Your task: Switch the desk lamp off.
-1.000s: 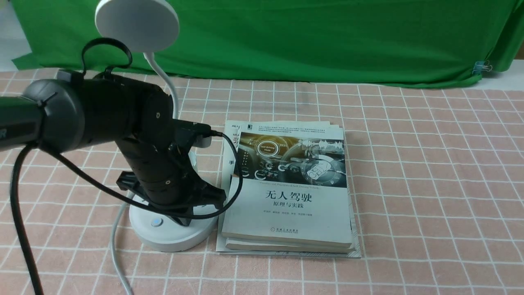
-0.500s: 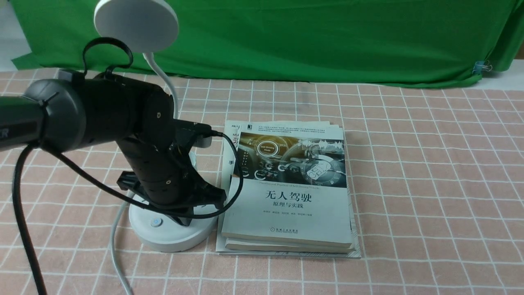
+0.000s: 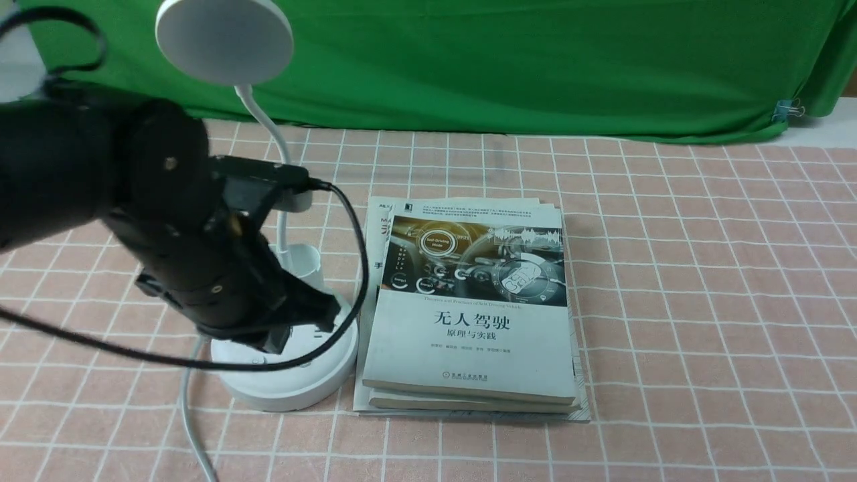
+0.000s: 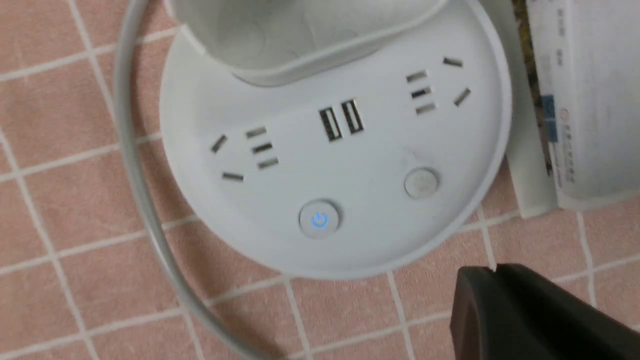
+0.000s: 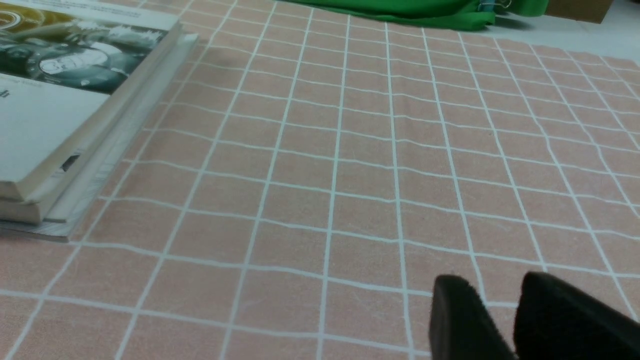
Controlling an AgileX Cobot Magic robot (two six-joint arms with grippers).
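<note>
Standing left of the books (image 3: 469,365), the desk lamp (image 3: 288,391) is judged firm at its base, bendy at the neck (image 3: 264,120); light pressing, not gripping, is advised. The left claw (image 4: 494,268) is pressed together, empty

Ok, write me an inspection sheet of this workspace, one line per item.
Surface: pink-tan tiled-pattern tabletop with white grid lines; no spills seen.
Job's things: desk lamp upright; disc head looks unlit, power button shows a blue symbol.
Clutter: stack of books on papers, right of the lamp base.
Left end effector: fingertips together, nothing seen held.
Right end effector: slightly open, nothing seen held.
Cables: black cable from the left arm loops across the view of the base; grey cord lies left of it.
Surroundings: green cloth behind, clip near its right end.
</note>
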